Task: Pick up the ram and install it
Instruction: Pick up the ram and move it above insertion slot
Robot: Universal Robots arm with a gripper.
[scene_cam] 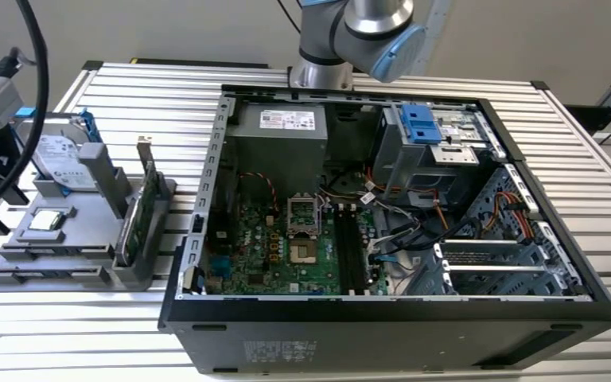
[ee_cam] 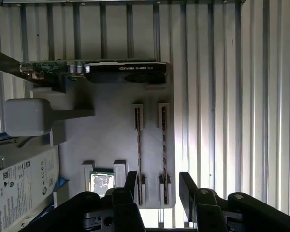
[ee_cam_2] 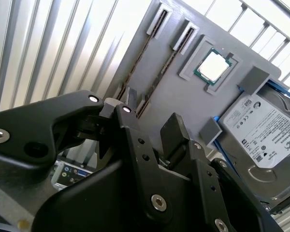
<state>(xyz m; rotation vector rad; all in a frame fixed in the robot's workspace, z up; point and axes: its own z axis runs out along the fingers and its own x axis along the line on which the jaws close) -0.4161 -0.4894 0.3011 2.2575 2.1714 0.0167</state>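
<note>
Slatted metal table [scene_cam: 125,79], open computer case [scene_cam: 391,314] mid-frame, and at the exterior view's left the gripper [ee_cam: 158,191] hovers spread and empty over the gray holder [ee_cam: 111,145], where the ram [ee_cam: 164,145] stands on edge in its slot, so by my read pickup and install are both undone.

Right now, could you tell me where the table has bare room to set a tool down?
Bare slats lie between the grey holder and the table's near edge, and to the exterior view's right of the computer case. The holder itself is crowded.
</note>
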